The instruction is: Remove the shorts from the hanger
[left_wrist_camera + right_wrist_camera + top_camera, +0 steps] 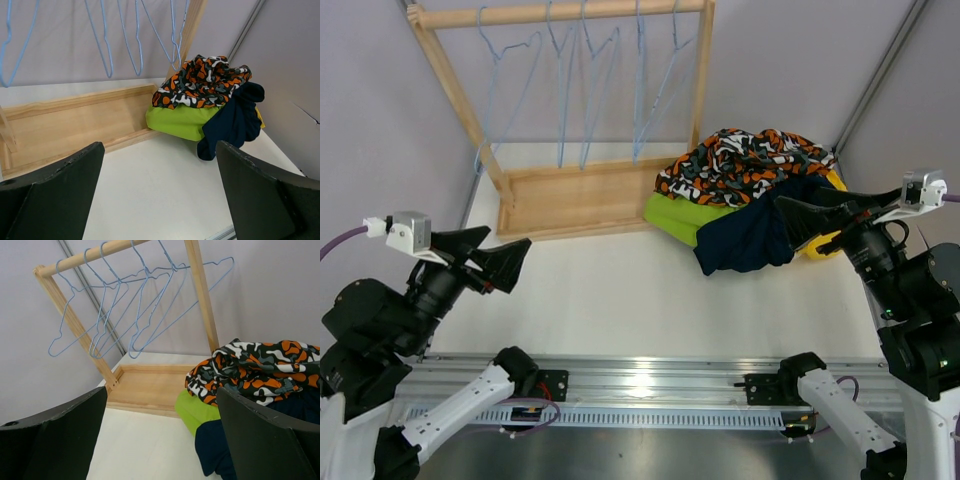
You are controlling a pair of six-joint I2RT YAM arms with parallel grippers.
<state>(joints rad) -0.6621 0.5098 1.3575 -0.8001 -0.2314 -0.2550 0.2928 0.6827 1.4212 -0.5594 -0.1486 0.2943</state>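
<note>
The shorts lie heaped at the tabletop's far right corner: the patterned pair is on top, over lime green, navy and a sliver of yellow. The heap touches the right post of the wooden rack, where blue wire hangers hang. The right end effector is held high up, short of the heap, with fingers apart. The left end effector is near the left edge, also apart and holding nothing.

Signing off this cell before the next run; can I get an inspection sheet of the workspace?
Surface: white table, wooden rack at its far side.
Job's things: shorts piled right of the rack, patterned pair on top, lime green, navy, yellow below; hangers bare.
Clutter: nothing seen.
Grippers: left gripper and right gripper open, empty.
Cables: purple cable at each wrist camera.
Surroundings: pale walls.
</note>
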